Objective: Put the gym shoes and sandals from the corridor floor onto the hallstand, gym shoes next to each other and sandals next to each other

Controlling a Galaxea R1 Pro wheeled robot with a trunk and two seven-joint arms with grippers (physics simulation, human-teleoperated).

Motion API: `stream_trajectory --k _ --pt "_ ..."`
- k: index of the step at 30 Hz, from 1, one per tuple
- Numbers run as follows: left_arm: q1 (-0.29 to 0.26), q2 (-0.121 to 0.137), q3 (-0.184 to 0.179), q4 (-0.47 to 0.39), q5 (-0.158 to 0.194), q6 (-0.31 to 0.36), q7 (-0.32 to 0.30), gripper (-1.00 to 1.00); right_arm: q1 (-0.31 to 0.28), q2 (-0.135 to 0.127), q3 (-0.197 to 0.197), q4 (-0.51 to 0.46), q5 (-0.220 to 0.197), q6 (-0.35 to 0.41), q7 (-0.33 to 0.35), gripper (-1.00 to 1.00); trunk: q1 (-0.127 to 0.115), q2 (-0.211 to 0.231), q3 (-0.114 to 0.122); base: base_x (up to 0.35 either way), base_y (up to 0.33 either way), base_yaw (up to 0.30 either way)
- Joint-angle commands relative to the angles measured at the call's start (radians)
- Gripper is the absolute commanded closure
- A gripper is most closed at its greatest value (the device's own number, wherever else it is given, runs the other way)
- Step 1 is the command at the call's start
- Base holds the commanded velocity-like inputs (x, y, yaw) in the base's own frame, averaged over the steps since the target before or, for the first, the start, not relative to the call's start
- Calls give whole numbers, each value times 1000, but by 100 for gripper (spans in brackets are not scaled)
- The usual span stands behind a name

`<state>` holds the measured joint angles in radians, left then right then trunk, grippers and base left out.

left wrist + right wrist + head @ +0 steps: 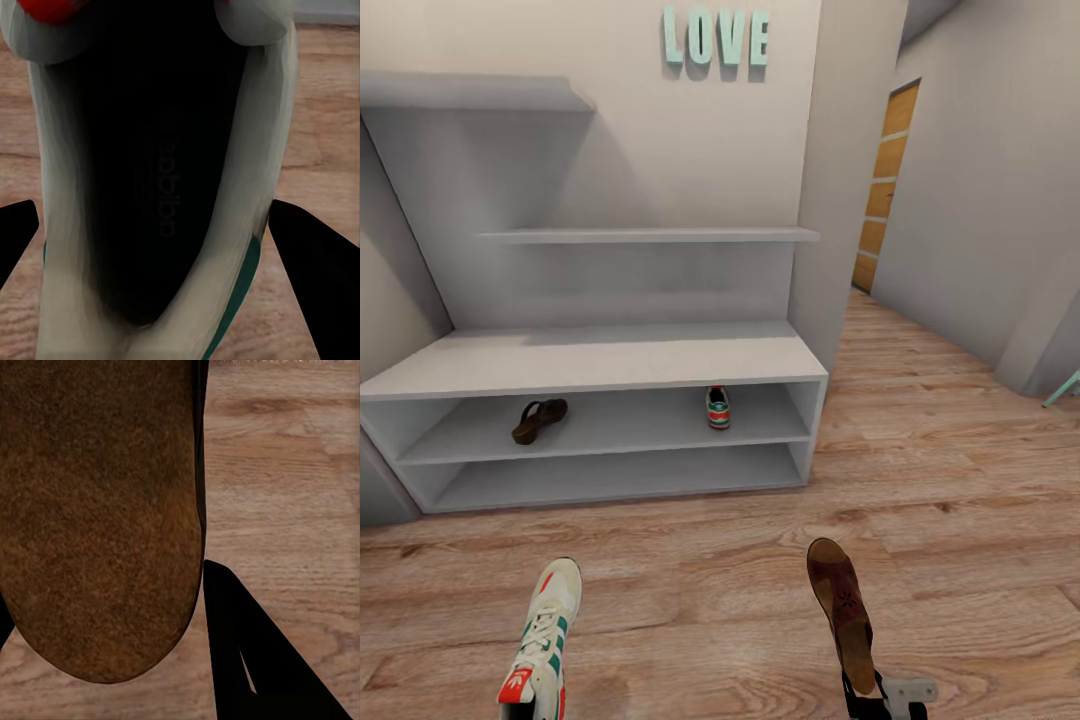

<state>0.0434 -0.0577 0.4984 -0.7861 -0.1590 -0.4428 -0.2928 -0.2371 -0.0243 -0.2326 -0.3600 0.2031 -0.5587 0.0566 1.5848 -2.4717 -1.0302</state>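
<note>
The hallstand stands ahead, a pale bench with two open shelf levels. On its upper shelf level lie one brown sandal at the left and one gym shoe at the right, well apart. Low in the head view a second gym shoe is held up over the corridor floor. My left gripper is shut on this gym shoe, a dark finger on either side of its opening. My right gripper is shut on the second sandal, whose brown sole faces the wrist camera.
Two staggered wall shelves sit above the bench under green LOVE letters. The corridor runs on at the right toward a wooden door. A grey wall lines the right side.
</note>
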Motion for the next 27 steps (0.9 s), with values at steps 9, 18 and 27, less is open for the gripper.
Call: stream_trajectory --k 9,18,27 --pt "-108 19 -3 310 -25 3 -7 100 -1 0 -12 1 2 -1 5 100 0 0 -1 0 0 0" --pt "-209 25 -3 327 -68 13 -4 100 -1 -28 -26 -2 0 0 3 100 0 0 -1 0 0 0" --pt "-301 21 -3 321 -122 38 35 100 -1 -208 -405 -4 -33 8 11 100 0 0 -1 0 0 0"
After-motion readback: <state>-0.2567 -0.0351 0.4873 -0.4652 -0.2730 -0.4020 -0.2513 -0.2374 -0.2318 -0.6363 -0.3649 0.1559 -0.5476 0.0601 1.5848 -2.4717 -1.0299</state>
